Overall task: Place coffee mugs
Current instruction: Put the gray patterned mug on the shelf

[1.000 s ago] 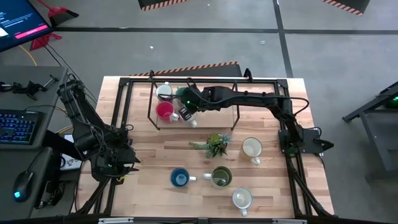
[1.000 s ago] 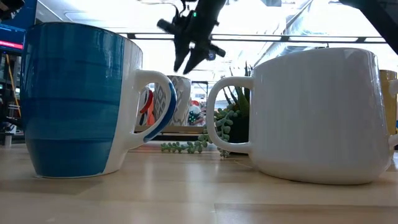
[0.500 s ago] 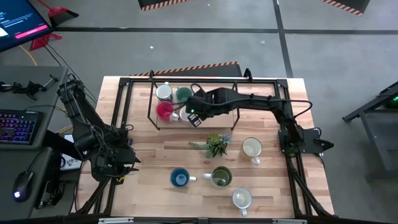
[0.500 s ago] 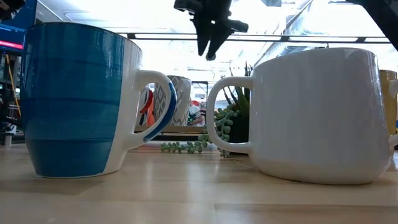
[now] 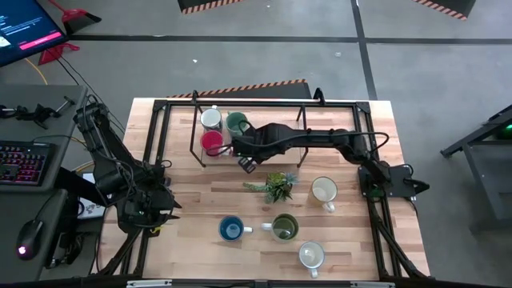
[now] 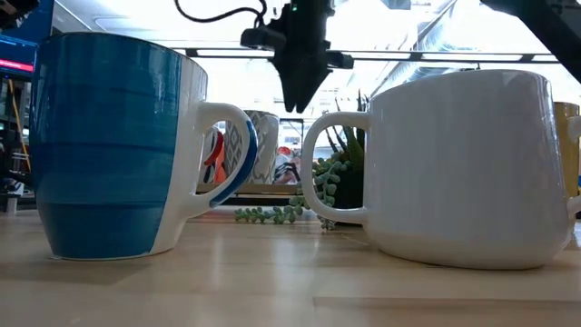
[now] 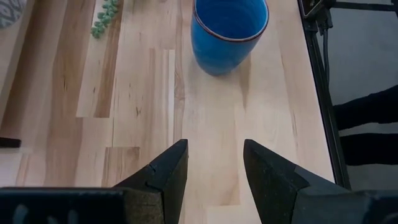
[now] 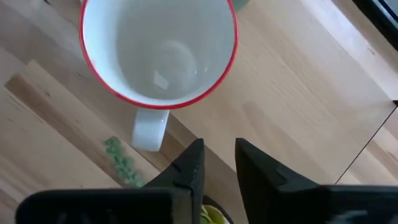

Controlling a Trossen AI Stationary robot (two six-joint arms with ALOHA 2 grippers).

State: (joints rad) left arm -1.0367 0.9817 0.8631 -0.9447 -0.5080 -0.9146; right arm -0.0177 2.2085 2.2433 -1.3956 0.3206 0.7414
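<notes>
Fingers of right gripper point(image 5: 247, 164) set to a narrow gap, empty, centre of high frame, just right of red mug point(image 5: 212, 142); white red-rimmed mug point(image 8: 158, 50) in upper wrist frame. Left gripper point(image 7: 214, 165) partly open, empty, lower left of high frame, blue mug point(image 7: 229, 32) ahead. White mug point(image 5: 211, 118) and teal mug point(image 5: 236, 123) above red one; remaining mugs in lower half

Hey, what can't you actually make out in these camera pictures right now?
- High view: whether another mug sits beneath the right gripper; the dark arm covers that spot.
- Low view: the mustard yellow ceramic mug, mostly behind the white ceramic mug.
- Left wrist view: the blue ceramic mug, rim cut off by the edge.
</notes>
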